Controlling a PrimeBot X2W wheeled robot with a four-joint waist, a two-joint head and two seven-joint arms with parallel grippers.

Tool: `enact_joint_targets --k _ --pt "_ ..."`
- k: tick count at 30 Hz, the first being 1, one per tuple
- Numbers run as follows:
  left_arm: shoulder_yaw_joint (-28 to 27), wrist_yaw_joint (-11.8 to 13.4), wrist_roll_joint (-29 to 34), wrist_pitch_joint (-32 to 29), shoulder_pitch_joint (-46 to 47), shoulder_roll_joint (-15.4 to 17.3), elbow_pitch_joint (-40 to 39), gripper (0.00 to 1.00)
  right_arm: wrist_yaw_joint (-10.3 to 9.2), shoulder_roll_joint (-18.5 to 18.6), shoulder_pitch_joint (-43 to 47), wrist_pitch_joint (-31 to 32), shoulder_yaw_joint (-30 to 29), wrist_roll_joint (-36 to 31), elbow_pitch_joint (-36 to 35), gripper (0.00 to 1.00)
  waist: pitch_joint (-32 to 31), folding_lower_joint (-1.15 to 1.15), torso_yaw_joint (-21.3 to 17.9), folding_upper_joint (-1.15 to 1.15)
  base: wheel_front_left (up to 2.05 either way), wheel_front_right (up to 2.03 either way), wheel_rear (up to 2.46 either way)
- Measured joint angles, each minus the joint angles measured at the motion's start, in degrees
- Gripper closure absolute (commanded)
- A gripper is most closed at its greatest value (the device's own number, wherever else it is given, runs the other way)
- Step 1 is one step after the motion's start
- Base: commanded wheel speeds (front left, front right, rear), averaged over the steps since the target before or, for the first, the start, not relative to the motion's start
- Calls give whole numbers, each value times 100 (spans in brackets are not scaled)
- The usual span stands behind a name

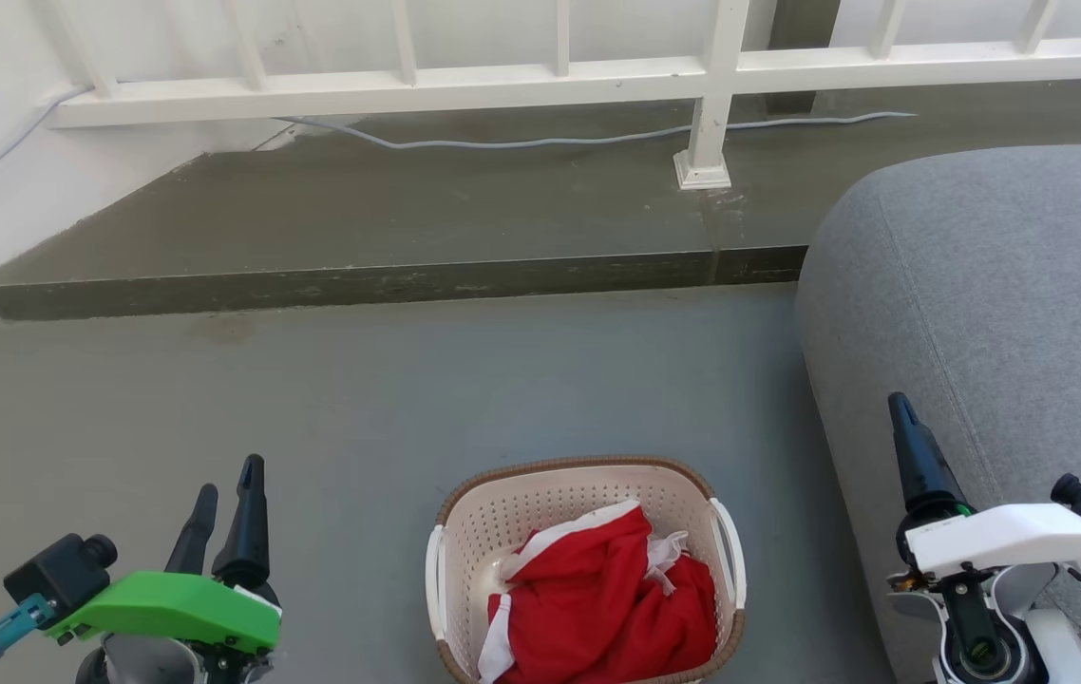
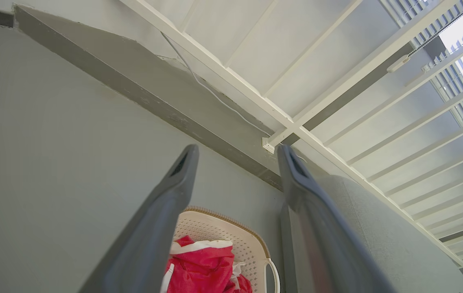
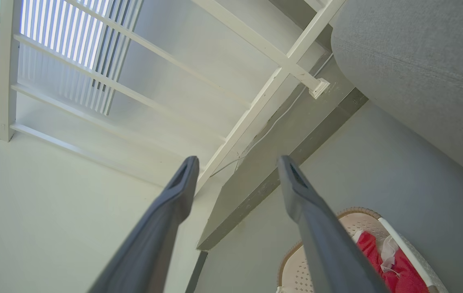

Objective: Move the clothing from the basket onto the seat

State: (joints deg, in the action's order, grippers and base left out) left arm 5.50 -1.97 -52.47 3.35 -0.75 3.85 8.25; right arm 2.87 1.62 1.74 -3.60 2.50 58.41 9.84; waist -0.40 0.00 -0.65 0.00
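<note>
The cream perforated basket point(image 1: 559, 467) with a brown rim stands on the grey floor at the bottom centre of the head view. Red clothing point(image 1: 607, 608) with white trim lies bunched inside it. The big grey seat point(image 1: 996, 285) rises just to the basket's right. My left gripper point(image 1: 229, 480) hovers open to the left of the basket, holding nothing. One dark finger point(image 1: 916, 456) of my right arm stands in front of the seat. In the right wrist view the right gripper point(image 3: 235, 162) is open and empty, with basket point(image 3: 353, 213) and clothing point(image 3: 378, 252) below it.
A raised concrete step point(image 1: 360, 218) runs across behind the floor, carrying a white railing point(image 1: 540, 81) with a post base point(image 1: 702, 171). A pale cable point(image 1: 550, 142) lies along the step. A white wall closes the left side.
</note>
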Motion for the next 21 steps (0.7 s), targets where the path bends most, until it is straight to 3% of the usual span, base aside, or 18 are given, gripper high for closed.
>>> enact_joint_targets --k 21 --pt "431 360 2153 425 -145 22 -343 0 -345 26 103 -402 552 -1794 -424 0 -3 0 -65 0 0 0 0"
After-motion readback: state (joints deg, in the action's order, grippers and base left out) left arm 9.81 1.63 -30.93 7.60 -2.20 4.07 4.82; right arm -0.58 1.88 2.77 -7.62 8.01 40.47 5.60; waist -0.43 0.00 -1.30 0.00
